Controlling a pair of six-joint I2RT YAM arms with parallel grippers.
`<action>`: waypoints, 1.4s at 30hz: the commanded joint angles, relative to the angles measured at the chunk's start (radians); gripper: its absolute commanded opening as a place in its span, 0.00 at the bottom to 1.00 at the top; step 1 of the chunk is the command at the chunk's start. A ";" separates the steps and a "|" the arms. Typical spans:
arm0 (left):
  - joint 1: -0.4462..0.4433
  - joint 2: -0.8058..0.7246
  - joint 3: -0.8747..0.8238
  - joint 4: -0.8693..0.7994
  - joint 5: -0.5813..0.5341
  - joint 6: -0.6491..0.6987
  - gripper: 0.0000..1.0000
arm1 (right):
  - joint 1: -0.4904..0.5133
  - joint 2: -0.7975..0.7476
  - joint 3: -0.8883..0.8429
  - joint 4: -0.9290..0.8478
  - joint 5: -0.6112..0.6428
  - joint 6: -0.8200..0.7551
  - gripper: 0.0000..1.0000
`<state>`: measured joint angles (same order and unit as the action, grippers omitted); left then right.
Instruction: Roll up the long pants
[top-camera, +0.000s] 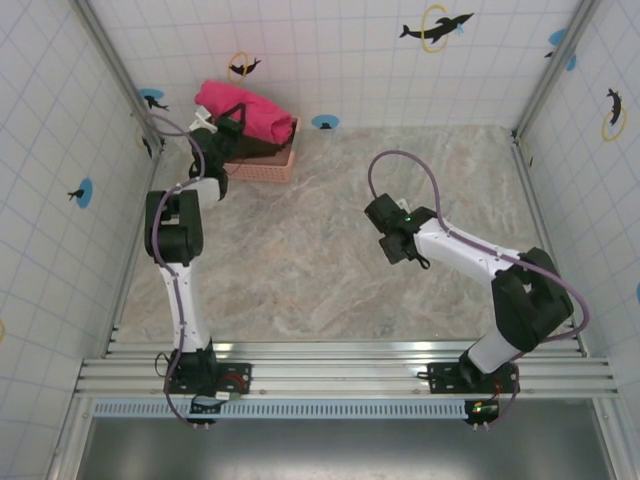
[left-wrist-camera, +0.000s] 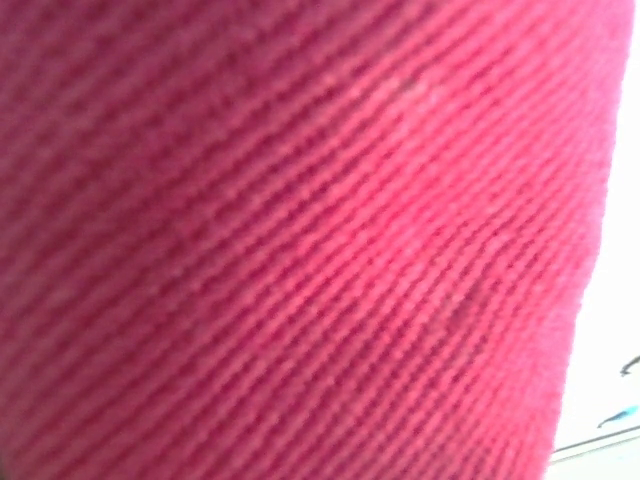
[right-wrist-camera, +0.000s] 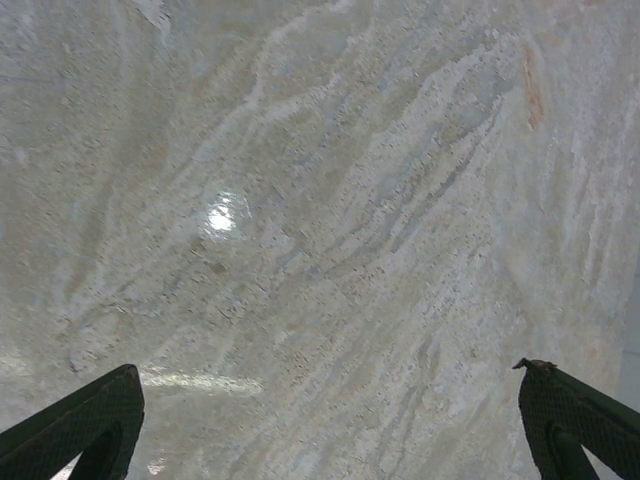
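The long pants (top-camera: 248, 110) are a bright magenta bundle held up over a pink basket (top-camera: 265, 172) at the back left of the table. My left gripper (top-camera: 232, 122) is holding the bundle up by its near side and is closed on its fabric. In the left wrist view the ribbed pink cloth of the pants (left-wrist-camera: 300, 240) lies right against the lens and hides the fingers. My right gripper (top-camera: 397, 248) hovers over the bare middle of the table. Its jaws (right-wrist-camera: 325, 370) are wide open with nothing between them.
Something dark (top-camera: 255, 150) lies in the basket under the pants. White tiled walls with dolphin stickers close in the table (top-camera: 330, 260) on the left, back and right. The marble tabletop stretches between the two arms and toward the back right.
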<state>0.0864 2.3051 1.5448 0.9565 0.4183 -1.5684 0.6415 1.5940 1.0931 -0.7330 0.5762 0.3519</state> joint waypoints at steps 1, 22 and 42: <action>-0.016 0.007 -0.046 0.131 -0.022 0.033 0.00 | 0.015 0.043 0.059 -0.028 -0.008 -0.016 0.99; 0.079 -0.123 -0.426 0.039 0.054 0.176 0.00 | 0.016 0.180 0.215 -0.068 -0.077 -0.070 0.99; 0.237 -0.296 -0.434 -0.472 0.271 0.454 0.00 | 0.017 0.239 0.265 -0.022 -0.150 -0.085 0.99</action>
<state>0.3145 2.0022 1.0496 0.6945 0.6289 -1.2587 0.6571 1.8324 1.3319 -0.7677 0.4278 0.2699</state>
